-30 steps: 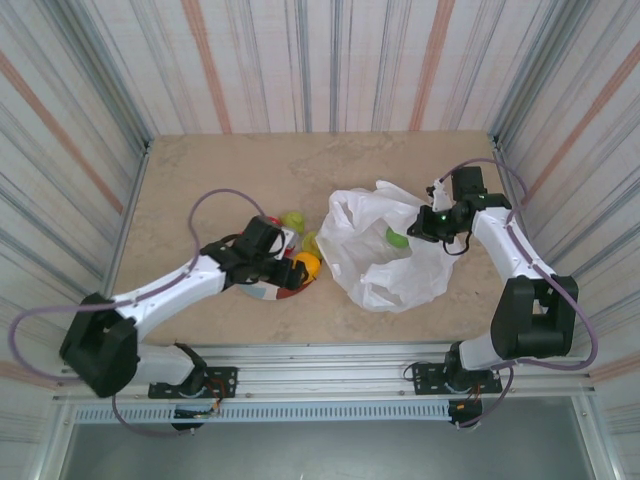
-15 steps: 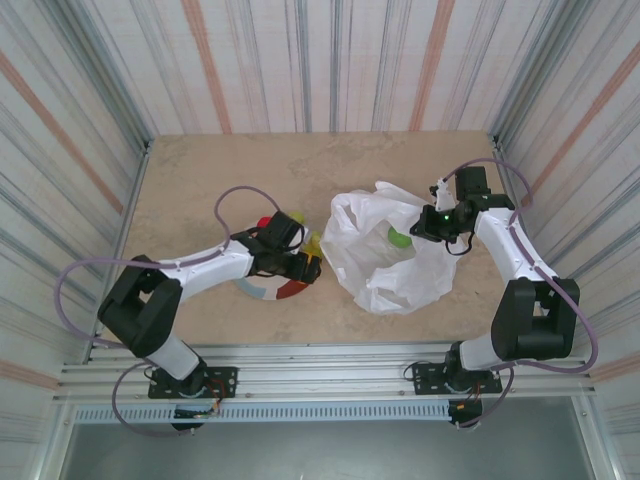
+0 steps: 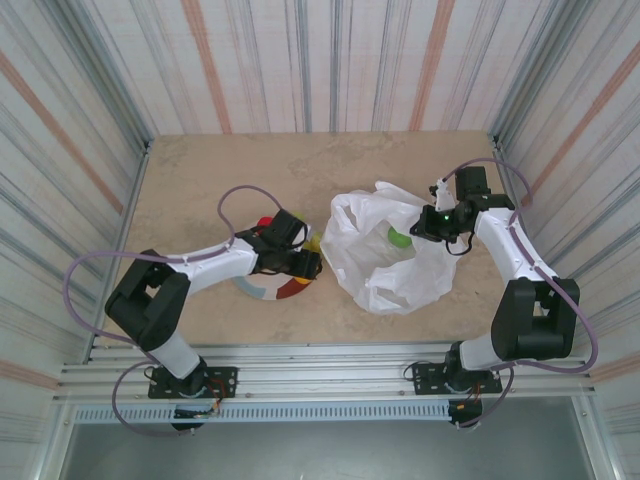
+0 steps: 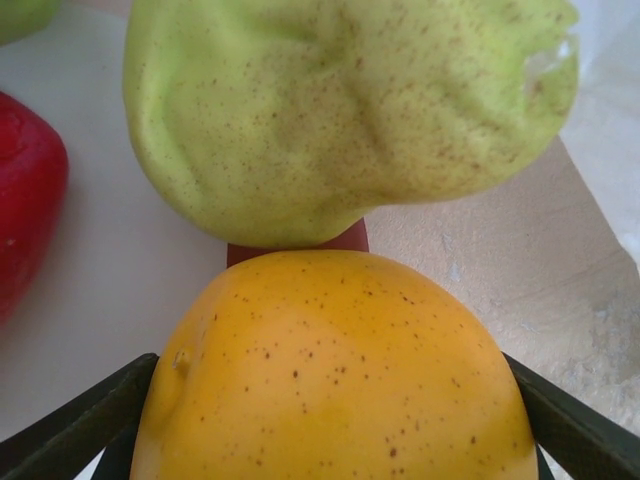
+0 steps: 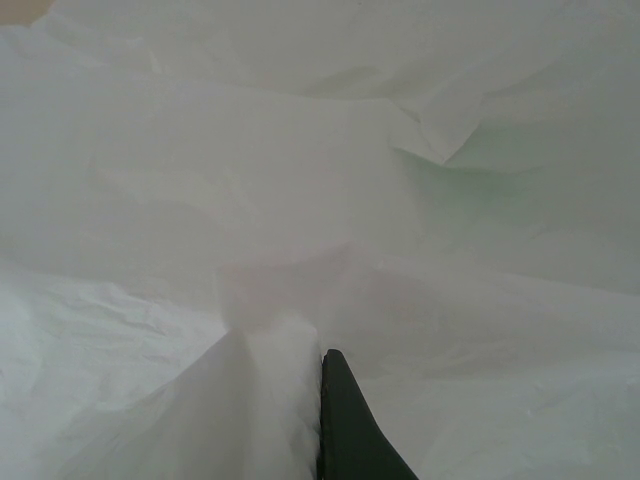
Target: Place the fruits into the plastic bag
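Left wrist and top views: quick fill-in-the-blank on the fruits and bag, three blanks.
1. The yellow-orange fruit sits between the jaws of the left gripper; the lumpy fruit just beyond it is ____.
2. The right gripper is ____ on a fold of the plastic bag.
3. In the top view, one green fruit lies ____ the bag.
Missing words: green, shut, inside.

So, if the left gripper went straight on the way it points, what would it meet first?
The left gripper already has the yellow fruit between its fingers. Straight beyond that, seemingly touching it, lies the green fruit.
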`<state>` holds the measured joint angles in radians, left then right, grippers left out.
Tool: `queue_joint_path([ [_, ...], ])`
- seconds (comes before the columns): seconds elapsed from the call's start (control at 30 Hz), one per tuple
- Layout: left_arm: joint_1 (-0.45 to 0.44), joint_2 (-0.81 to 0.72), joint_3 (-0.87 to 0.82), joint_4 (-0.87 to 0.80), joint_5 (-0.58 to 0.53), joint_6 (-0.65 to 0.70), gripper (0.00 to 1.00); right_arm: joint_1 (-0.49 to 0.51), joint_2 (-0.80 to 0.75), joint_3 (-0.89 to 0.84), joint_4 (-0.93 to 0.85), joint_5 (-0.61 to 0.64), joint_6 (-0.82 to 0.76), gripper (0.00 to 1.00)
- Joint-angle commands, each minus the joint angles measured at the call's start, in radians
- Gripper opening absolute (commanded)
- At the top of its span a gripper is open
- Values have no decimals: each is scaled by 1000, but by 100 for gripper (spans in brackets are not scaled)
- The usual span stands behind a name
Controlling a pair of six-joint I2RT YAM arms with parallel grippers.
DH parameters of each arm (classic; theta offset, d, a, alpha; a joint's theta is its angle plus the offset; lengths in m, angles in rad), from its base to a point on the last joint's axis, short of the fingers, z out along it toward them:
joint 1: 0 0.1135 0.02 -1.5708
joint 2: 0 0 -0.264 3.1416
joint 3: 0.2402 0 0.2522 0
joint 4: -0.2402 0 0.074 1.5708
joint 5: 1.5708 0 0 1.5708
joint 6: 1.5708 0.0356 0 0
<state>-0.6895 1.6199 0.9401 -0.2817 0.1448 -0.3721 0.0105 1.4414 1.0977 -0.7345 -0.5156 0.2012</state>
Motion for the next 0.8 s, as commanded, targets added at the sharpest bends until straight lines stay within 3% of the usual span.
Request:
queue_joint_path([
  [0.0, -5, -65, -32, -3, -18, -11, 75, -9, 3, 10, -14, 3, -12, 0],
  [0.3, -14, -307, -140, 12, 1, 27, 70, -8, 4, -4, 15, -42, 16, 0],
  [0.43, -94, -401, -177, 83, 34, 82, 69, -7, 5, -1, 28, -60, 29, 0],
  [0.77, -263, -291, -94, 207, 56, 121, 67, 12, 12, 13, 18, -54, 32, 0],
])
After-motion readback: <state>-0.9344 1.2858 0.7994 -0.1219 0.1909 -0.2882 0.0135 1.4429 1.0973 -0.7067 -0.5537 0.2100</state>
